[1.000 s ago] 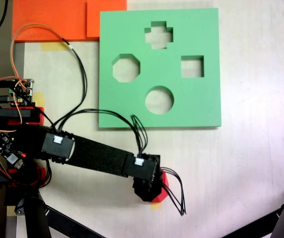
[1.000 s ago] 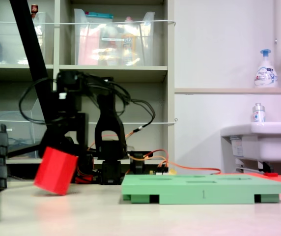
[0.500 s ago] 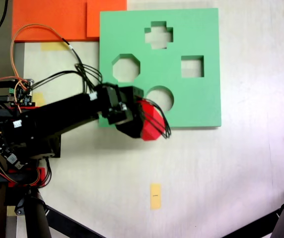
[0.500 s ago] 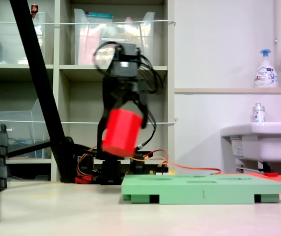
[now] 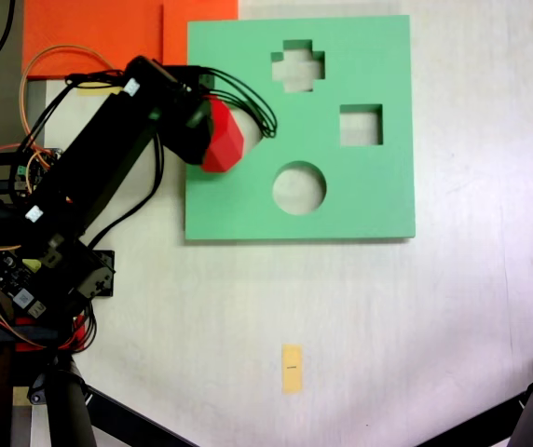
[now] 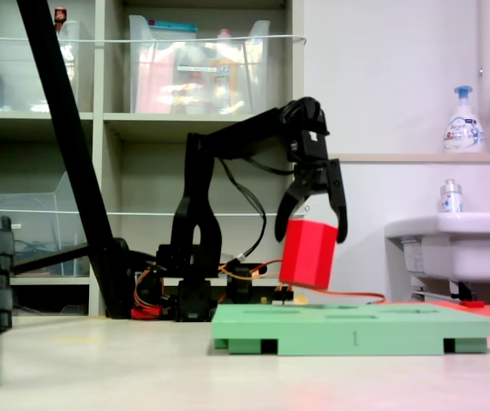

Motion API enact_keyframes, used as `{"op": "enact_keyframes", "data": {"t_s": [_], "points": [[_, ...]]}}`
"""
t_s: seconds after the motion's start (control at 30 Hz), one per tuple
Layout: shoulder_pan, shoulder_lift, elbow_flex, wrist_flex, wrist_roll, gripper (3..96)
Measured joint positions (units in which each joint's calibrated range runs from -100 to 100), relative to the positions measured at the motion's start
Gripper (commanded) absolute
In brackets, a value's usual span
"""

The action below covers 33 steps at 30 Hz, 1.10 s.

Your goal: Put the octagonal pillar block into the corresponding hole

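Note:
My gripper (image 5: 209, 130) is shut on the red octagonal pillar block (image 5: 223, 140) and holds it in the air over the left part of the green foam board (image 5: 369, 196). The block and the arm cover most of the eight-sided hole (image 5: 252, 124); only its right part shows, crossed by black wires. In the second exterior view the block (image 6: 307, 253) hangs slightly tilted between the fingers of the gripper (image 6: 311, 231), a small gap above the board (image 6: 356, 326).
The board also has a cross cutout (image 5: 298, 65), a square cutout (image 5: 361, 125) and a round cutout (image 5: 299, 187). Orange foam sheets (image 5: 99, 37) lie at the back left. A yellow tape mark (image 5: 291, 368) is on the table. Circuit boards and wires (image 5: 24, 168) sit by the arm's base.
The arm has lifted the red block from near the tape mark and swung it across the board's front edge to above the eight-sided cutout; the grip stayed shut.

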<state>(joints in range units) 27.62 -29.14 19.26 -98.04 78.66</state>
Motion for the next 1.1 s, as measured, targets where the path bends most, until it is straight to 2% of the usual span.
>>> {"op": "enact_keyframes", "data": {"t_s": [0.77, 1.1], "points": [[0.68, 16.55, 7.06, 6.07, -2.15, 36.3], [0.73, 19.84, 7.74, 6.17, -6.4, 36.4]]}}
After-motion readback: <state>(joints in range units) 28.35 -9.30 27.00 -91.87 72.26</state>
